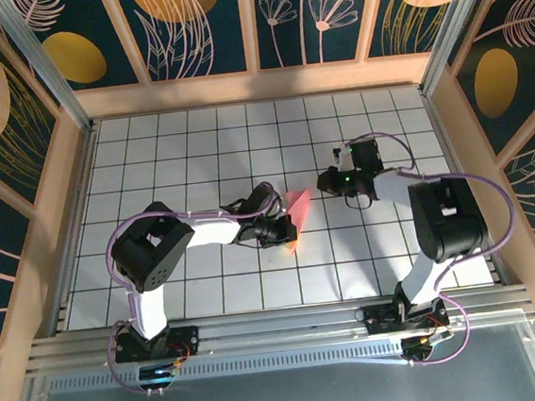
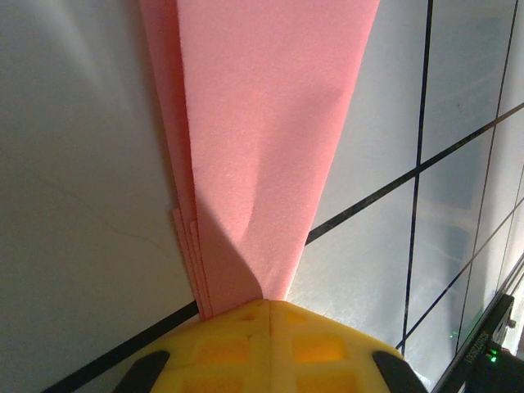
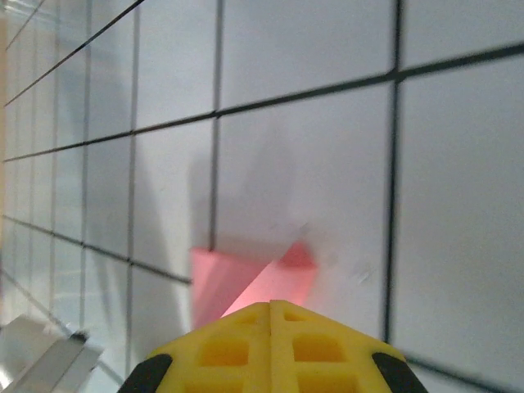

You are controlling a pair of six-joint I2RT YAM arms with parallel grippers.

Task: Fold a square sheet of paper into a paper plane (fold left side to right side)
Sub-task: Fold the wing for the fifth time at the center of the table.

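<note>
From above, a narrow, pointed dart of folded salmon-pink paper, the paper plane point(image 1: 296, 215), lies near the middle of the white gridded bench point(image 1: 197, 160). The left fingers point(image 1: 281, 229) meet its left side. The right fingers point(image 1: 327, 183) sit to its right, apart from it.

At the left wrist, the yellow left fingers point(image 2: 229, 348) are clenched together on the narrow end of the paper plane point(image 2: 262, 147), which widens away from them. Stacked layers show along its left edge.

At the right wrist, the yellow right fingers point(image 3: 233, 348) are pressed together with nothing between them. The paper plane point(image 3: 246, 274) lies on the bench just beyond their tips.
</note>
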